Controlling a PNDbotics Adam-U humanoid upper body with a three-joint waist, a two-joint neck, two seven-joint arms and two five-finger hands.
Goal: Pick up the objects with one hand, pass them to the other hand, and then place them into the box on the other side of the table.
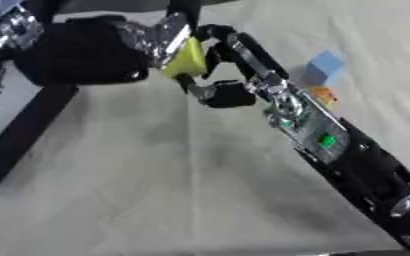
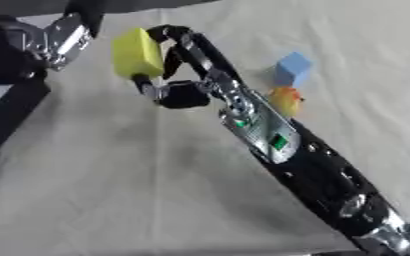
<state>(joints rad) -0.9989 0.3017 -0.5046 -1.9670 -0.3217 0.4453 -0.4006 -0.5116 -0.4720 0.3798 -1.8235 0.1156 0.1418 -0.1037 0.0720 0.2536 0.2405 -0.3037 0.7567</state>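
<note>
Right eye view, upper left: right robot hand (image 2: 178, 75) pinches a yellow foam block (image 2: 137, 53) beside the left robot hand (image 1: 112, 47), whose fingers are unclear. Handover looks underway; a blue cube (image 2: 292, 68) and an orange object (image 2: 285, 100) wait on the cream tabletop (image 2: 112, 190).

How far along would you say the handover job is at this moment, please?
Mid-handover: the right hand holds the yellow block up against the left hand. Whether anything is already boxed cannot be seen. The blue cube and an orange object wait on the table.

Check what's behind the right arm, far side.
A light blue cube and an orange object lie on the cloth, the orange one partly covered by the arm.
</note>
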